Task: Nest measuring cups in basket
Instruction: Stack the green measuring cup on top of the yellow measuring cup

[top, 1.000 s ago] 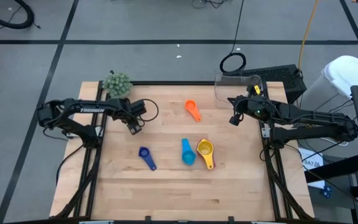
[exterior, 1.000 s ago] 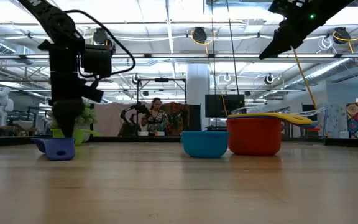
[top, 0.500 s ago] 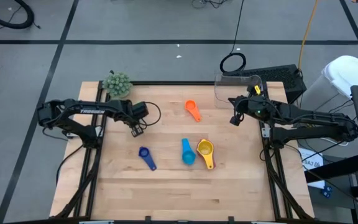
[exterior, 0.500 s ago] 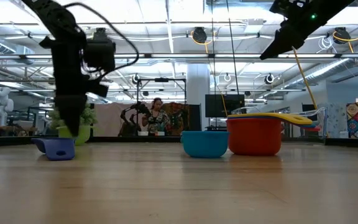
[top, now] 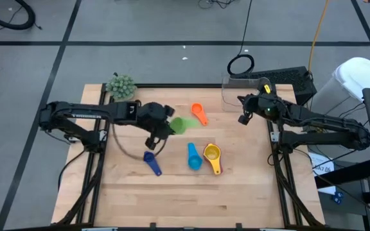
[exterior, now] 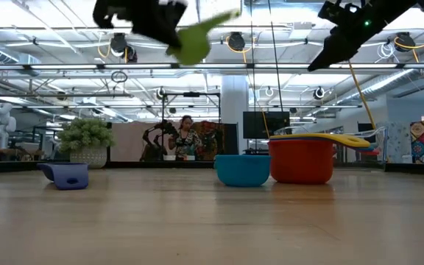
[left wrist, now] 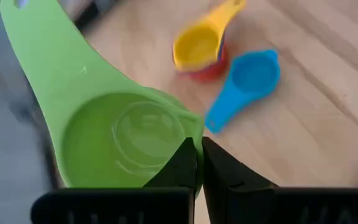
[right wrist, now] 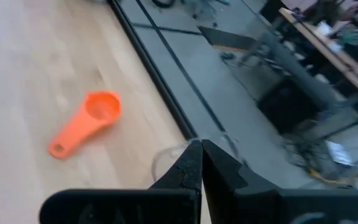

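High view: left tool point(top: 166, 128), clenched on the green measuring cup point(top: 180, 124), hangs mid-tabletop; the clear basket point(top: 244, 94) lies far rightward, beside the shut right tool point(top: 243, 119)

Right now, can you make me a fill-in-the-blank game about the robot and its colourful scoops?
1. The left gripper holds a scoop coloured ____ by its rim.
2. The yellow scoop rests in a scoop coloured ____.
3. The scoop lying closest to the clear basket is coloured ____.
4. The right gripper hangs with its jaws ____ and empty.

Missing words: green; red; orange; shut
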`<control>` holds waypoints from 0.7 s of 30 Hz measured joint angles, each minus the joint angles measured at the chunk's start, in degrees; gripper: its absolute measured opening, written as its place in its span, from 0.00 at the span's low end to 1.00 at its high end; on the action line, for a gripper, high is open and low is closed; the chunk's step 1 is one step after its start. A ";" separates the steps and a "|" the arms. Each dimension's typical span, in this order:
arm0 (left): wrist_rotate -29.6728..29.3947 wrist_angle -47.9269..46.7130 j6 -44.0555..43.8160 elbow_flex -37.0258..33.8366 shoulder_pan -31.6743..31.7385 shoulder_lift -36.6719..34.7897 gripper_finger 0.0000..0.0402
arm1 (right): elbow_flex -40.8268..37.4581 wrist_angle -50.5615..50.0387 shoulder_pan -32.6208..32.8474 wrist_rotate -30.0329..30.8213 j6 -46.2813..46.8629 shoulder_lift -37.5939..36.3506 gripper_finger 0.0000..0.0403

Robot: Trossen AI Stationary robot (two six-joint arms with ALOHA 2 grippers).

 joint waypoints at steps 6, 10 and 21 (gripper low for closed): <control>2.15 -11.11 10.22 13.50 -2.33 12.48 0.02 | 0.00 3.22 -0.94 -7.36 3.12 0.00 0.00; -2.09 -19.03 18.18 23.65 -4.64 21.26 0.02 | 0.40 0.44 -0.88 -7.61 5.68 -0.36 0.00; 3.04 -19.40 35.15 40.36 -4.72 34.57 0.02 | 6.44 -16.50 -0.90 -7.69 19.42 -8.29 0.00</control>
